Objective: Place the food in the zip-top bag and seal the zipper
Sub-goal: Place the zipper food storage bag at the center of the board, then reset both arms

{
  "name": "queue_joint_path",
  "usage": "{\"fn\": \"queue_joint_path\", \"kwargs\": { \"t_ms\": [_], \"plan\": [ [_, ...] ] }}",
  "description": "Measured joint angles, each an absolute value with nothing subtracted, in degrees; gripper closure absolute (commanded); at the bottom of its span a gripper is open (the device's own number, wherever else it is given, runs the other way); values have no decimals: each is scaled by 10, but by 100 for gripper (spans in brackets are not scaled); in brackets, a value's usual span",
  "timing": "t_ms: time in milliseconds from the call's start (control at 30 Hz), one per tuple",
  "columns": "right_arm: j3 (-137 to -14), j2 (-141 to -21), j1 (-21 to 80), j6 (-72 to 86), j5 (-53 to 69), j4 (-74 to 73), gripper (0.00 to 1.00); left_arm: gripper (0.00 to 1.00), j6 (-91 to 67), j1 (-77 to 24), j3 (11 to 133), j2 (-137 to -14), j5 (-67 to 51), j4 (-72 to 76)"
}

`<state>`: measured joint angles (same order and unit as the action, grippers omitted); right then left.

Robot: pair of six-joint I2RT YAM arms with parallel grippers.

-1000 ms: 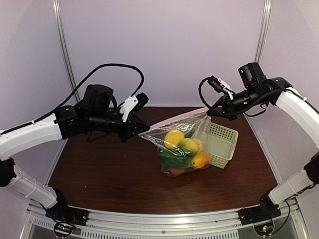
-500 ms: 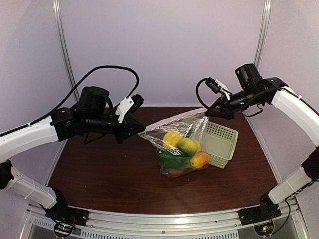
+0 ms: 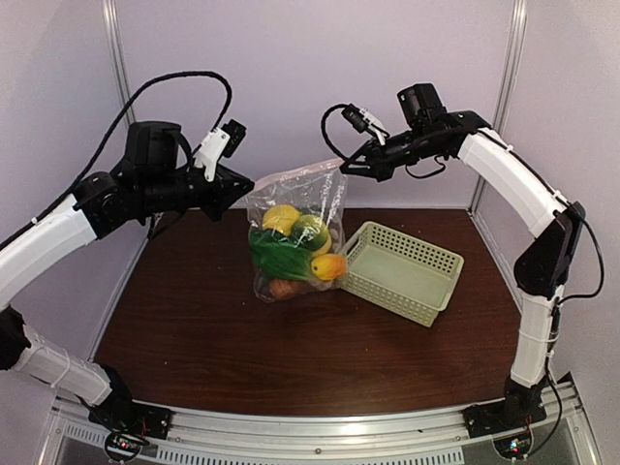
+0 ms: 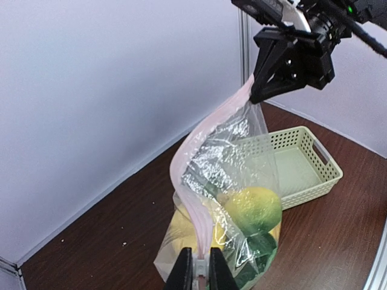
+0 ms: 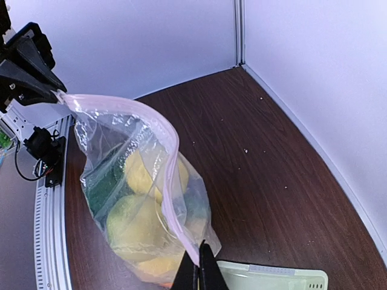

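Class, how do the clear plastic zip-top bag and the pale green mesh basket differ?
The clear plastic zip-top bag holds toy fruit and vegetables; the pale green mesh basket is empty. The bag is held up by the left end effector and right end effector; the basket sits ungripped on the brown table. The bag is see-through film; the basket, opaque lattice. Both are containers.

Top view high above table [image 3: 194,339], wrist views close, facing each other, all sharing zip-top bag [image 3: 312,194]
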<state>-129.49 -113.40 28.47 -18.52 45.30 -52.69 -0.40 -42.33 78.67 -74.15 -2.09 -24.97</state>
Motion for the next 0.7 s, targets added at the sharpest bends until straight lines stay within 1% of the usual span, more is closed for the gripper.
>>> {"fn": "queue_joint_path", "kwargs": {
  "t_ms": [33,67,100,167,233,267,333,433,500,567,633,667,700],
  "plan": [
    [-1286,-1131,286,-179,458,-517,92,100,-3,-423,794,-738,-21,-247],
    [-1266,-1122,286,-176,465,-502,90,97,-1,-423,794,-732,-23,-245],
    [-1237,-1110,286,-174,470,-486,86,91,-1,-423,790,-725,-28,-244],
    [-1167,-1082,287,-176,481,-462,74,74,-3,-423,763,-708,-50,-241],
    [-1092,-1059,289,-188,493,-452,62,62,-11,-423,718,-689,-90,-242],
    [-1063,-1054,292,-197,499,-456,58,57,-16,-423,695,-682,-110,-243],
    [-1023,-1053,299,-220,511,-477,54,47,-27,-424,652,-673,-146,-249],
    [-985,-1053,305,-272,520,-539,48,31,-38,-425,611,-658,-167,-258],
    [-974,-1043,307,-296,519,-566,45,24,-40,-425,604,-643,-164,-261],
    [-959,-1015,299,-306,516,-578,42,21,-44,-425,604,-625,-142,-251],
    [-950,-978,279,-304,513,-581,40,18,-45,-425,606,-614,-95,-237],
    [-946,-955,262,-300,512,-575,39,14,-46,-425,609,-615,-65,-232],
    [-938,-930,240,-293,510,-562,37,4,-48,-425,614,-621,-30,-226]
  ]
}}
